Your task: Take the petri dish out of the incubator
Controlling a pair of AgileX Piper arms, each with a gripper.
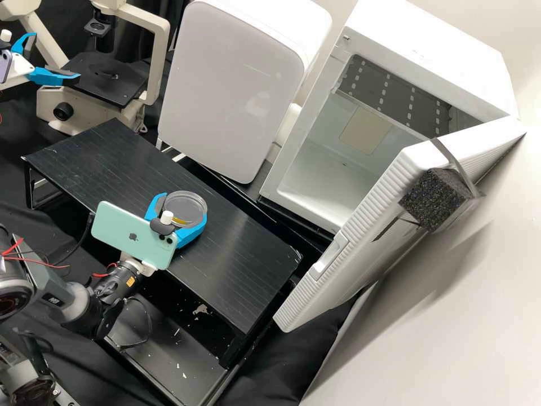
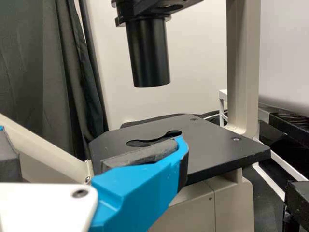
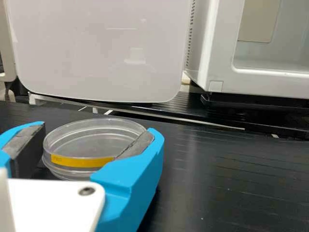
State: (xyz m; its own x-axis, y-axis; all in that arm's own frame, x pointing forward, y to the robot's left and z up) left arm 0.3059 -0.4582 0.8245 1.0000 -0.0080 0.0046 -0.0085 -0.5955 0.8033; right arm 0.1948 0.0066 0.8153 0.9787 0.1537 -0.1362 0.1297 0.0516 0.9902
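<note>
One black platform (image 1: 242, 254), beneath and beyond the right gripper (image 1: 185, 206); one petri dish (image 1: 187, 208) between its fingers, contact with the platform unclear.

You've got a petri dish (image 3: 91, 145) in clear, glossy plastic, a black platform (image 1: 242, 248) with a soft sheen, a rough foam block (image 1: 433, 198), a matt cloth curtain (image 2: 63, 63)

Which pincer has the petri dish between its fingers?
The right pincer, over the black platform; the left pincer, by the microscope stage, is open and empty.
</note>
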